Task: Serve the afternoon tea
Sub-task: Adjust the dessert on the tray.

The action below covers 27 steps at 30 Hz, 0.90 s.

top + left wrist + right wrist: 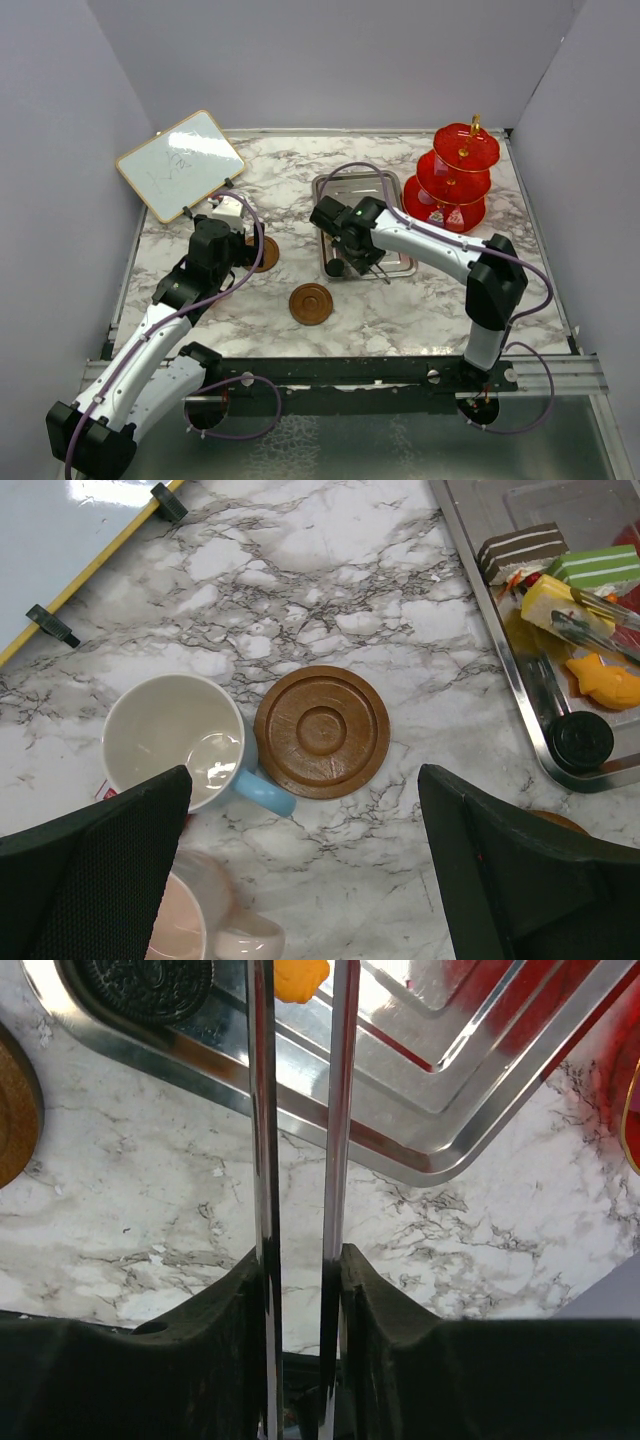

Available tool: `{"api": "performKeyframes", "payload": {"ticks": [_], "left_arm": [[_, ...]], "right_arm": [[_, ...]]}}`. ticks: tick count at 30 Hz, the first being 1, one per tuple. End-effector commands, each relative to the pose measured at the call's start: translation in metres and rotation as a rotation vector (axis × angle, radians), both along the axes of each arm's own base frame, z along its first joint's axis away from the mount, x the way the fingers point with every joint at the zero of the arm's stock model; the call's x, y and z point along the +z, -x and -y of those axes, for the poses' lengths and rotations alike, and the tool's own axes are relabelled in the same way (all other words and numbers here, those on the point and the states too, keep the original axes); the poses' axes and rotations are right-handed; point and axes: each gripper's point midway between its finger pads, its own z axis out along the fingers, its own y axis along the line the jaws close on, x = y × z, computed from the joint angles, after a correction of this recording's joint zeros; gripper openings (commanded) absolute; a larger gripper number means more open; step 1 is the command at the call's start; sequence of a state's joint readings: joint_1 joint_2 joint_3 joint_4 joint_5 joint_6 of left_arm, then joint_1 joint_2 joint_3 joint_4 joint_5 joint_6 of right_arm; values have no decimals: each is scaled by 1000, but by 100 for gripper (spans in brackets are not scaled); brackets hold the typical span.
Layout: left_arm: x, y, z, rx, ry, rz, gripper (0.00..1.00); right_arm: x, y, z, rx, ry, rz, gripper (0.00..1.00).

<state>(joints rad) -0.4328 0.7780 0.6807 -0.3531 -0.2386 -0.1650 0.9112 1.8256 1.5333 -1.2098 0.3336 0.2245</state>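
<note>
Left wrist, blue cup (175, 742) beside saucer (322, 730)

We see a grey-veined white marble table (330, 570), a brown ringed saucer (322, 731), a blue-handled cup (175, 742), shiny silver tongs (262, 1110), and perhaps a pink cup (200, 920), blurred.

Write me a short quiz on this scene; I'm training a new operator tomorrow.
1. True or false: the blue-handled cup stands on the saucer nearest it.
2. The right hand grips: A a spoon, B metal tongs, C a fork.
3. Which hand is open with nothing in it?
Key: 1 false, the cup stands beside the saucer on the table; 2 B; 3 the left hand.
</note>
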Motion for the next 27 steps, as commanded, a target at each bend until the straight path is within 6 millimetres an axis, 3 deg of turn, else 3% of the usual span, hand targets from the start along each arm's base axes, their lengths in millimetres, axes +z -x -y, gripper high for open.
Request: {"api": "performKeyframes", "payload": {"ticks": [1,11,20,27], "left_arm": [[20,-3,1,-2,19,46,99],[19,-4,0,1,16,44,99],[17,-4,0,0,14,39,99],[16,-4,2,-3,14,33,99]], "right_arm": [[14,-13,-4,-35,-12,90,28],[36,-6,-33,-9,-218,73,23],[26,19,-31,-3,-296,-14,24],[14,6,-22,-24,-405,-84,24]]}}
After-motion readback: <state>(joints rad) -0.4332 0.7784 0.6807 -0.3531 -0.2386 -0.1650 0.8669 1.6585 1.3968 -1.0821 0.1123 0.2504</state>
